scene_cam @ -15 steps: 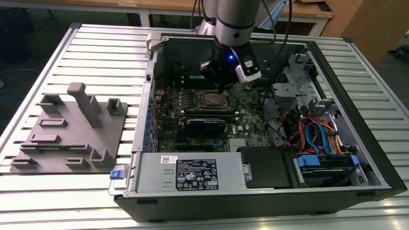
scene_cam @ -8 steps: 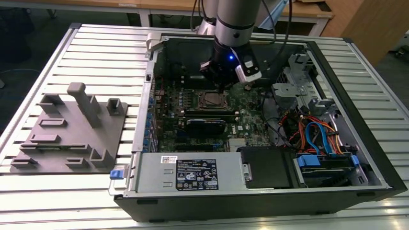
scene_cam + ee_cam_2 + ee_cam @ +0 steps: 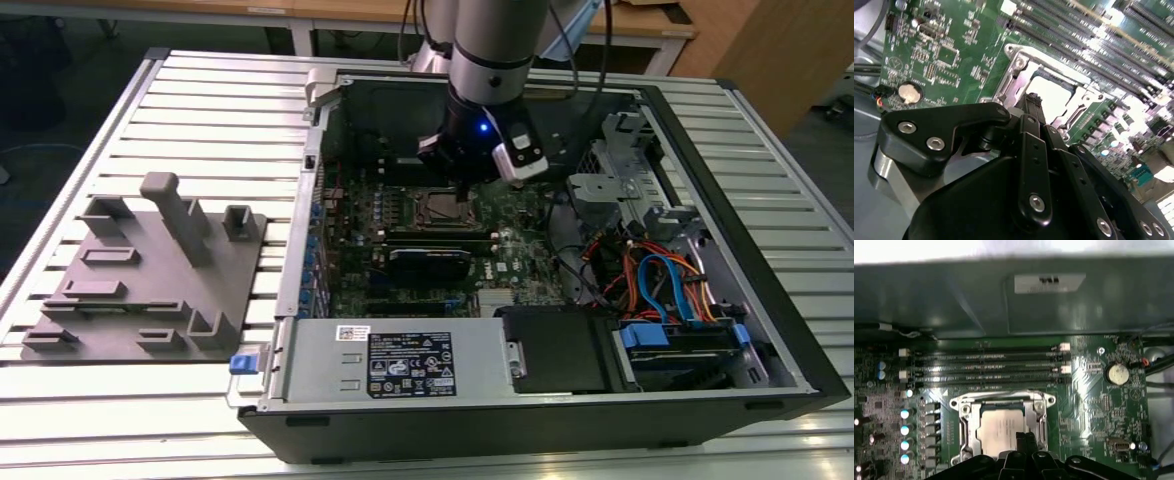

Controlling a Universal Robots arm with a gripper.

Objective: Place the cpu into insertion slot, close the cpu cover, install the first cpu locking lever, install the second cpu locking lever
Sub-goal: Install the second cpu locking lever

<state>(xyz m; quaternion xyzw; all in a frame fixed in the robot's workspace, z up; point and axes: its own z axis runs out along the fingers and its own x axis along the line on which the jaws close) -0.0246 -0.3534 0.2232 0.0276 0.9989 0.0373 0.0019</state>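
Observation:
The cpu (image 3: 999, 427) lies with its dull silver top up in the insertion slot (image 3: 961, 412) on the green board. The cpu cover (image 3: 999, 403), a thin silver frame, lies flat around it. My gripper (image 3: 1024, 438) hovers at one edge of the socket, its two black fingers pressed together with nothing between them. In the second wrist view the gripper (image 3: 1032, 100) points at the bright cpu (image 3: 1051, 97), just above the cover (image 3: 1019, 62). In the exterior view the gripper (image 3: 461, 183) hangs inside the open computer case, just over the slot (image 3: 412, 205).
Long black memory slots (image 3: 989, 367) run beside the socket, with a coin battery (image 3: 1117, 373) near them. The case wall (image 3: 1054, 305) stands close behind. A power supply (image 3: 387, 360) and cables (image 3: 654, 280) sit inside the case. A grey fixture plate (image 3: 147, 280) lies at the exterior view's left.

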